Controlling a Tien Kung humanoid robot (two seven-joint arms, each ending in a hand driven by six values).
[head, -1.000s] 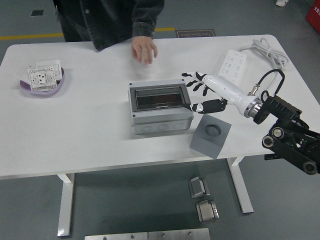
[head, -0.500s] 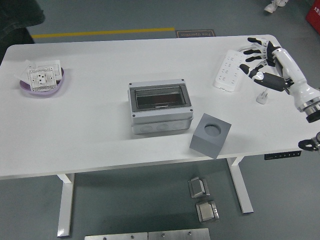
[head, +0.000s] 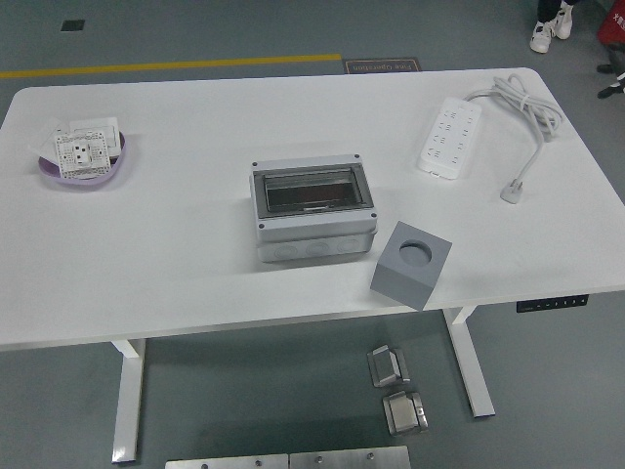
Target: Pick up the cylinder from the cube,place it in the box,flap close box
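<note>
A grey box (head: 314, 209) with a dark see-through flap lying shut on top stands in the middle of the white table (head: 176, 264). To its right, near the front edge, sits a grey cube (head: 410, 265) with an empty round hole in its top face. No cylinder shows anywhere; I cannot tell what lies under the dark flap. Only the fingertips of my right hand are in the picture, at the right edge near the top.
A purple dish (head: 83, 161) with white socket plates sits at the far left. A white power strip (head: 448, 136) with its cable and plug (head: 512, 192) lies at the back right. A person's shoes show at the top right corner.
My right hand pulled away from the box's right side, swung out over the power strip, then drew back to the top right edge of the picture. The person at the far side has gone.
</note>
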